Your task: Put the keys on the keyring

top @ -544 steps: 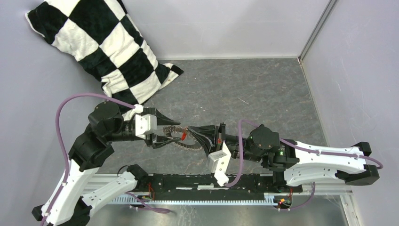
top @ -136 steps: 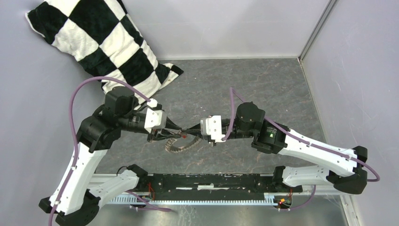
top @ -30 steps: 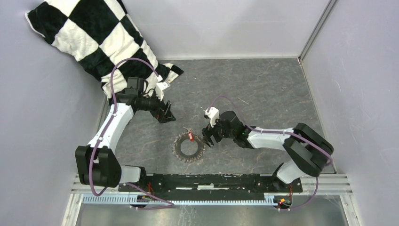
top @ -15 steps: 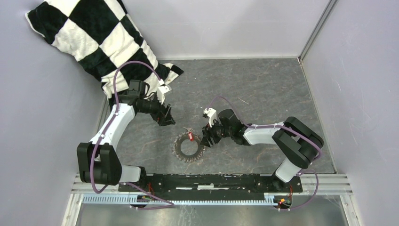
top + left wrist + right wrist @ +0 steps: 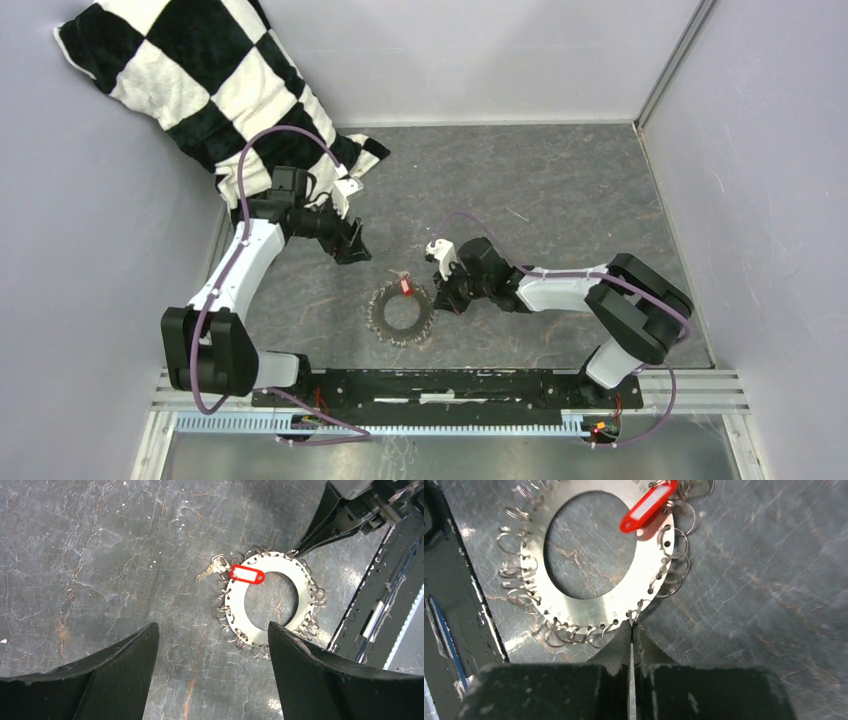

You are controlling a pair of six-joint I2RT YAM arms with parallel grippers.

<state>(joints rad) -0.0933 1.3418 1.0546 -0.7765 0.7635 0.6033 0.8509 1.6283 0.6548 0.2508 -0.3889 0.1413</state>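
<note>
keys (image 5: 246,574) — red tag lying on keyring's (image 5: 265,637) far rim | right tool (image 5: 632,627) closed, tips touching keyring's right rim | left tool (image 5: 212,626) open, empty — well apart from keyring, above worktop (image 5: 560,200)

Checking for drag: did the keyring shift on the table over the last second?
No. The keyring lies where it did, with the same gap to the black rail along the near edge.

Robot lab cell: plain grey walls (image 5: 480,60), aluminium mounting rail (image 5: 450,422).
</note>
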